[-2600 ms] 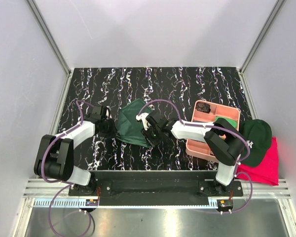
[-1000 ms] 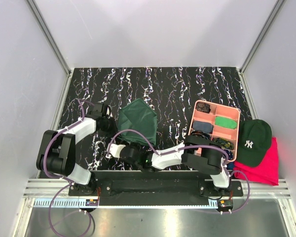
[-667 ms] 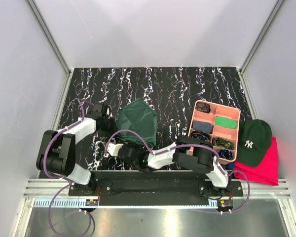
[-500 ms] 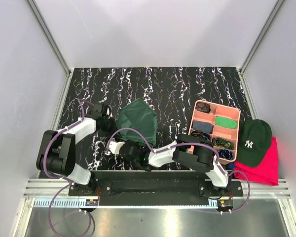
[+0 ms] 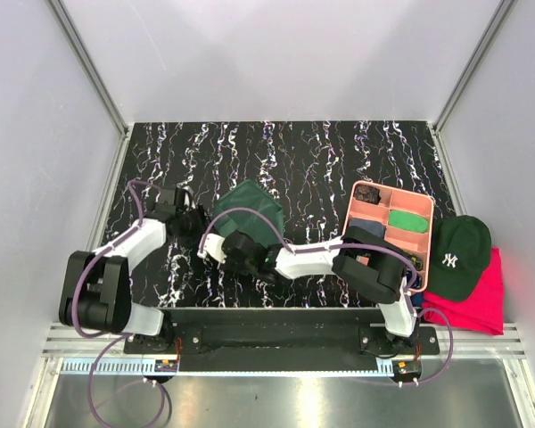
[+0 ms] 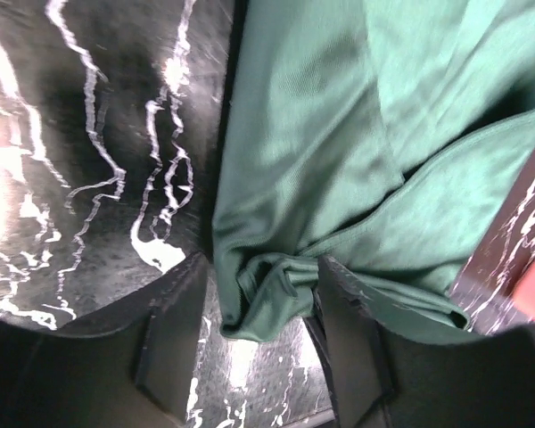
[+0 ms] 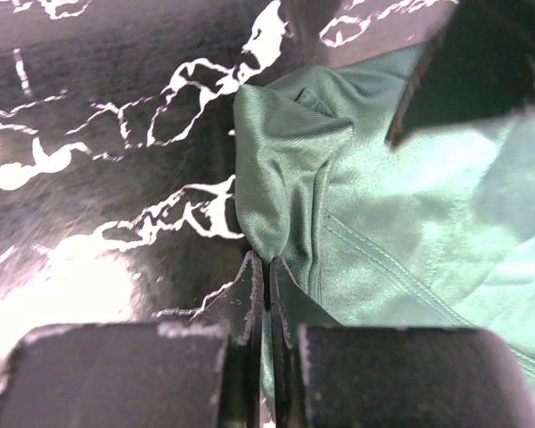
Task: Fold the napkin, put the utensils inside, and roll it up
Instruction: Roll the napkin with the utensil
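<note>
Seen from above, the left gripper [image 5: 193,223] sits at the left edge of the dark green napkin [image 5: 250,207], which lies folded to a rough diamond on the black marbled tabletop [image 5: 339,152]. That view does not show how the jaws stand. The left wrist camera does: they are spread, one dark finger [image 6: 165,334] on each side of a bunched bit of hem that lies loose between them. The rest of the cloth fans out ahead of the jaws and to their right, and bare tabletop lies ahead to their left. Just to the right, the right gripper [image 5: 218,246] is at the napkin's near-left corner, its tips lost against the dark wrist from overhead. Its own camera shows the jaws pressed together on a raised ridge of the green fabric. A stitched hem runs off to the right of the jaws, and marbled surface lies to their left. The overhead view takes in what lies well to the right of both grippers: a pink compartment tray [image 5: 401,194], a dark green baseball cap [image 5: 457,252] and a bright pink-red cloth [image 5: 477,308] under the cap.
</note>
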`<control>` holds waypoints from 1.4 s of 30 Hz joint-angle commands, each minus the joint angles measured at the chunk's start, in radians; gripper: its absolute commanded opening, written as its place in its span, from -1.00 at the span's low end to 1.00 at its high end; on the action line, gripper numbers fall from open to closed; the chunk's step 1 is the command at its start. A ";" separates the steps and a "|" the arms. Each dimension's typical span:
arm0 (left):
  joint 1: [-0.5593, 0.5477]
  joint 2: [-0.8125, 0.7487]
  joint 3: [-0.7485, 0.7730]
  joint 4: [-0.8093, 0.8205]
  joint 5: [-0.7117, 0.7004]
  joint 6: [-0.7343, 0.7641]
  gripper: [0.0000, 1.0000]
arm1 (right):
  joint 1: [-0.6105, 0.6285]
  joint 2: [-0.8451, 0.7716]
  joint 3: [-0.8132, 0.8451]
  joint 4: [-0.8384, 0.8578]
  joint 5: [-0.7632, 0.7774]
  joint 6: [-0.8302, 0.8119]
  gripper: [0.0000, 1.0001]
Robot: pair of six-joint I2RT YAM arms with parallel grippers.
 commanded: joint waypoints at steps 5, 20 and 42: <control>0.042 -0.123 -0.158 0.210 -0.045 -0.117 0.13 | -0.052 -0.047 0.118 -0.329 -0.283 0.120 -1.00; 0.040 -0.485 -0.470 0.476 0.037 -0.165 0.46 | -0.178 0.038 0.307 -0.534 -0.650 0.167 -1.00; 0.028 -0.281 -0.429 0.418 0.128 -0.145 -0.14 | -0.271 0.199 0.448 -0.610 -0.898 0.212 -1.00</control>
